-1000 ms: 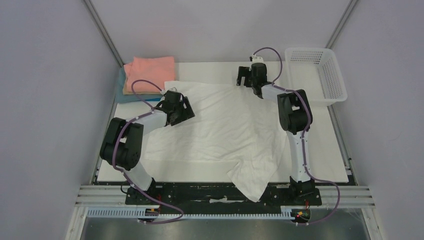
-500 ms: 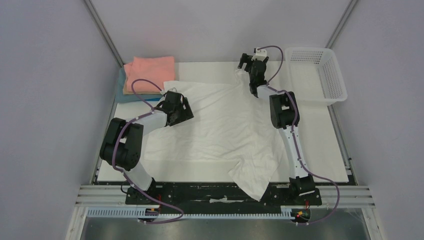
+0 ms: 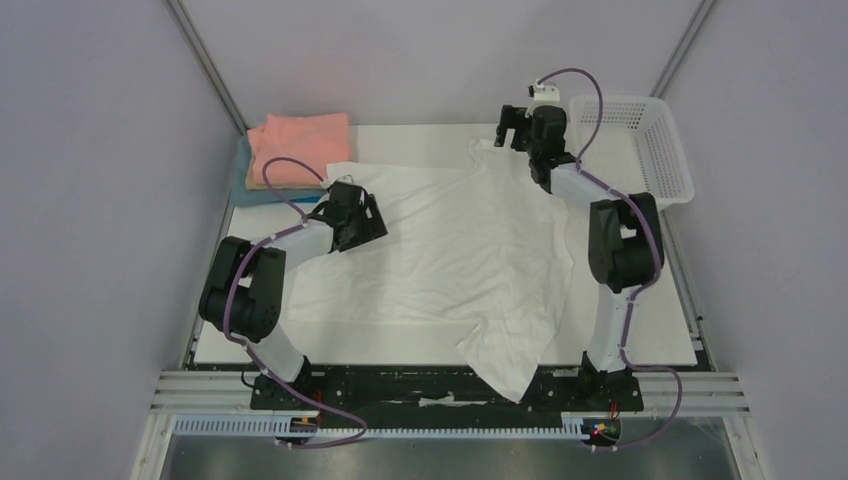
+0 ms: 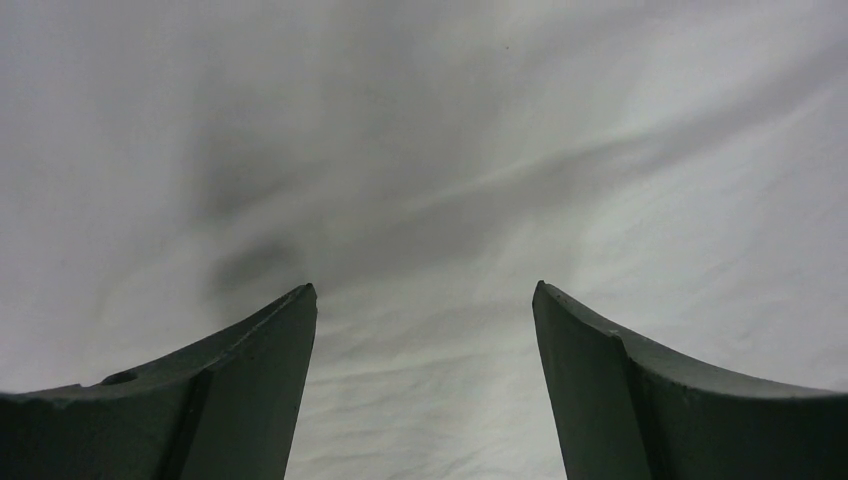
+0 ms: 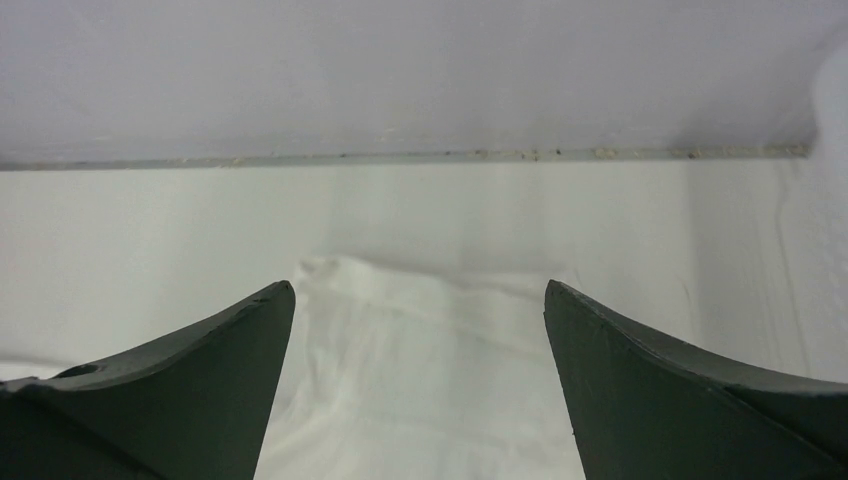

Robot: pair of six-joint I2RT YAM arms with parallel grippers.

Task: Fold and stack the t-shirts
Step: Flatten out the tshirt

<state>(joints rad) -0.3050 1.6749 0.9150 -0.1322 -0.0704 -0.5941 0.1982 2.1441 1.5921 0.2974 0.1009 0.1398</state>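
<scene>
Shirt [image 3: 450,240] lies spread on bench [image 3: 650,290] for folding; left tool [image 4: 424,300] and right tool [image 5: 420,290] both wide above it

No writing, label, brand or number can be read anywhere. All three views show only plain, unmarked surfaces.

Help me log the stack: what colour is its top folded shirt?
The top folded t-shirt is salmon pink; top external view shows it best.
</scene>
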